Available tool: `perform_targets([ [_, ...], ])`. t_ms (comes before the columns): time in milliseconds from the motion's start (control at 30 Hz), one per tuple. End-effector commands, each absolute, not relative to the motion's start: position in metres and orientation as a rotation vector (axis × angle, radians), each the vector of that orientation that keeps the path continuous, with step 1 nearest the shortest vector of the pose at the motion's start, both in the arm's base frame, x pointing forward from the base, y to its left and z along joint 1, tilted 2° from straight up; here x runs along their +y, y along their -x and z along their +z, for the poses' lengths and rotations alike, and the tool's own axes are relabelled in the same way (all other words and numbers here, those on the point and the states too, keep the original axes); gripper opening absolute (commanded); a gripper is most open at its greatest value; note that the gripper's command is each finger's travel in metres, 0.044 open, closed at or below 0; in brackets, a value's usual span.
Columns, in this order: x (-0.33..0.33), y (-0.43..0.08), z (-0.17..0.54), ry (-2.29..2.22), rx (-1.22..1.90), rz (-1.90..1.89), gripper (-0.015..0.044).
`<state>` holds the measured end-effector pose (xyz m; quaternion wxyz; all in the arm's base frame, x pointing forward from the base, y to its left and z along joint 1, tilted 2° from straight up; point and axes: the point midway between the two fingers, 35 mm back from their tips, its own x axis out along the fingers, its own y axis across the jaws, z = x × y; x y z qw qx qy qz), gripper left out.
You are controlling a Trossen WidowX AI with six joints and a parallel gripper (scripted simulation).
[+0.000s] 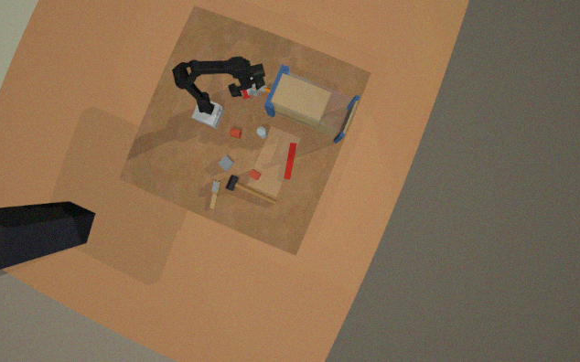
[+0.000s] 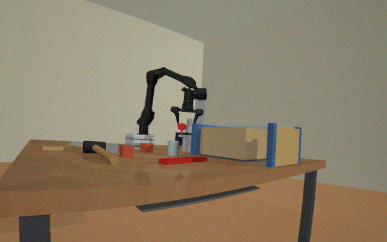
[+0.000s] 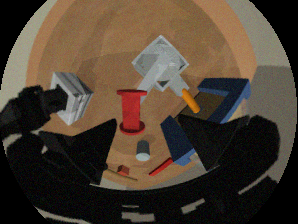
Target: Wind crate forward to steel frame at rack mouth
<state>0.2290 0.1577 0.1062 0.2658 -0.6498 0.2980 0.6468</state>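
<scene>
The tan crate (image 1: 301, 97) (image 2: 223, 142) sits flat in the clear-panelled cubby, its front close by the blue frame (image 1: 270, 110) (image 2: 195, 140) (image 3: 172, 139); whether they touch I cannot tell. An orange strap (image 1: 267, 90) (image 3: 190, 101) runs from the grey winch (image 3: 173, 53) towards the frame. The handle is seated on the winch, its grey crank arm (image 3: 148, 86) ending in an upright red knob (image 1: 245, 94) (image 2: 182, 126) (image 3: 131, 111). My gripper (image 2: 187, 123) (image 3: 148, 119) is open and empty, its fingertips just above the knob's level, the knob nearer the left finger in the wrist view.
A grey-white cylinder (image 1: 261, 132) (image 2: 173, 148) (image 3: 143, 150) and a red block (image 1: 235, 133) (image 2: 146, 147) stand near the winch. A red bar (image 1: 290, 161) (image 2: 181, 160), a second red block (image 1: 254, 175), a grey block (image 1: 226, 163) and a mallet (image 1: 231, 183) (image 2: 94, 146) lie farther off.
</scene>
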Motion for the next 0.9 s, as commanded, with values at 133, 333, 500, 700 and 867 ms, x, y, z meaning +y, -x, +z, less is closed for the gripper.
perform_targets([
  [133, 0.157, -0.225, 0.134, 1.756, 0.795, 1.737, 0.0440],
  [333, 0.141, -0.198, 0.188, 1.755, 0.797, 1.739, 0.0440],
  [500, 0.142, -0.197, 0.192, 1.761, 0.785, 1.732, 0.0440],
  [700, 0.229, -0.196, 0.193, 1.765, 0.765, 1.716, 0.0440],
  [867, 0.271, -0.184, 0.190, 1.764, 0.755, 1.711, 0.0440],
])
